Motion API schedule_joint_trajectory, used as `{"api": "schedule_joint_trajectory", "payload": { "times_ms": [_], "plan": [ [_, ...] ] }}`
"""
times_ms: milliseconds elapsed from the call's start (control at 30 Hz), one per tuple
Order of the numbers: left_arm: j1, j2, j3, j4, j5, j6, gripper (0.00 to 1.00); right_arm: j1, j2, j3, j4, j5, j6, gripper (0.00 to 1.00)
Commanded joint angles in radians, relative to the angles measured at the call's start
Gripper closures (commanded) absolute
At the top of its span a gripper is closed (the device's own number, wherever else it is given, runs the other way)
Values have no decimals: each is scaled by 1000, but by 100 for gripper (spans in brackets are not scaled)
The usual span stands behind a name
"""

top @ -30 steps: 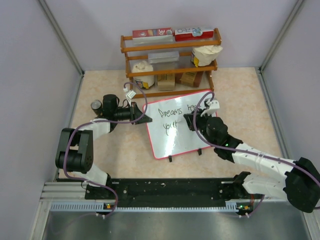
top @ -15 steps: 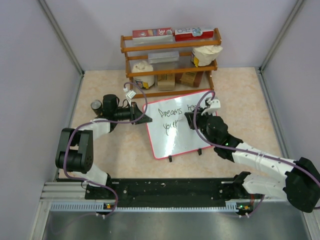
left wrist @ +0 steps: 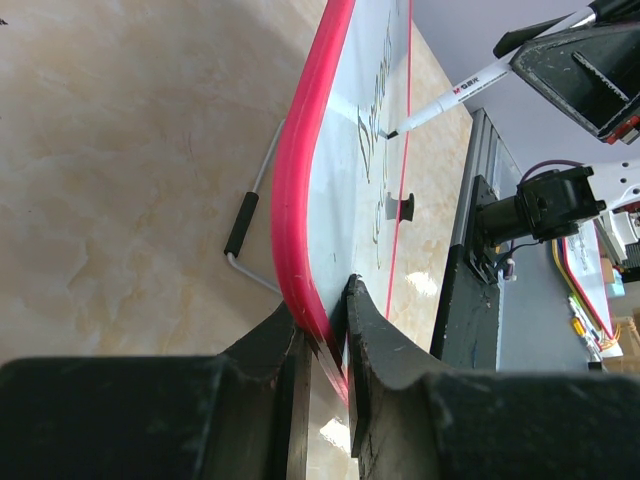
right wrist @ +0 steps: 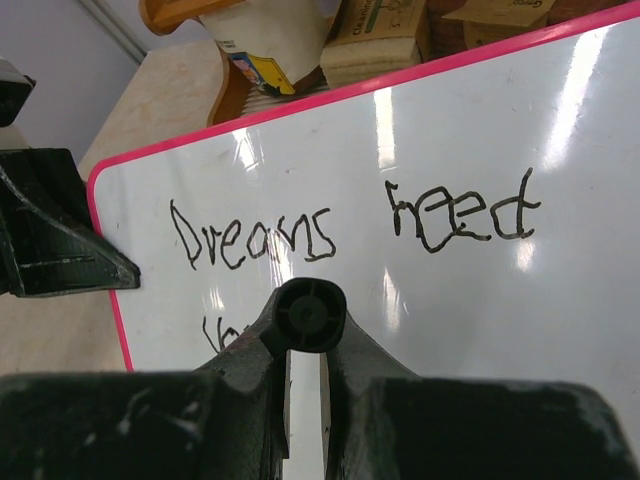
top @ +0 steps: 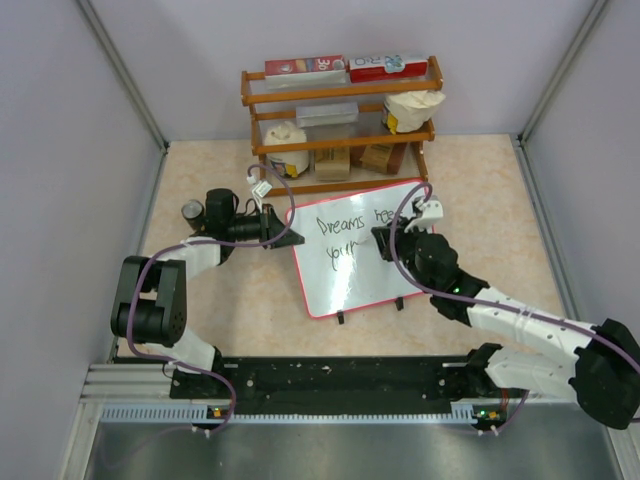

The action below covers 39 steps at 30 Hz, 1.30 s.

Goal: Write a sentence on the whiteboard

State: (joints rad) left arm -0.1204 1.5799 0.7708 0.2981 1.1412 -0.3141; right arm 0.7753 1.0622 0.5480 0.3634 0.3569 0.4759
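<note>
The right fingers (right wrist: 375, 375), clenched on the marker (right wrist: 311, 315), have edged slightly right, while the left fingers (left wrist: 390, 350) pinch the whiteboard (top: 350, 275), likely light, stiff and slick, by its red rim.

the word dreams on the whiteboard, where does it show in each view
Top external: the word Dreams sits upper left on the whiteboard, near the picture's centre.
Left wrist: upper middle, foreshortened along the board, beside the tip of the marker.
Right wrist: left of centre, largest and plainly readable.
Shared landmark: the left gripper clamped on the board's red edge.
</note>
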Motion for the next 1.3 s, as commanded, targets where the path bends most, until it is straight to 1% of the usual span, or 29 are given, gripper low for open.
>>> {"api": "schedule_joint_trajectory", "payload": {
  "times_ms": [0, 167, 300, 533, 867, 1267],
  "plan": [
    [-4, 23, -7, -30, -92, 129, 100, -16, -45, 38, -3, 4, -3, 100],
    [-4, 23, -7, -28, -87, 127, 100, -25, -88, 90, -20, -25, -16, 100],
    [-4, 23, -7, -25, -89, 127, 100, -57, -111, 115, -56, -91, -22, 100],
    [-4, 26, -7, -27, -89, 129, 100, -116, -182, 69, -102, -160, -23, 100],
    [-4, 22, -7, -27, -90, 127, 100, -120, -278, 15, -191, -159, -65, 100],
    [-4, 19, -11, -24, -89, 124, 100, -120, -292, 9, -228, -187, -66, 100]
  ]
}}
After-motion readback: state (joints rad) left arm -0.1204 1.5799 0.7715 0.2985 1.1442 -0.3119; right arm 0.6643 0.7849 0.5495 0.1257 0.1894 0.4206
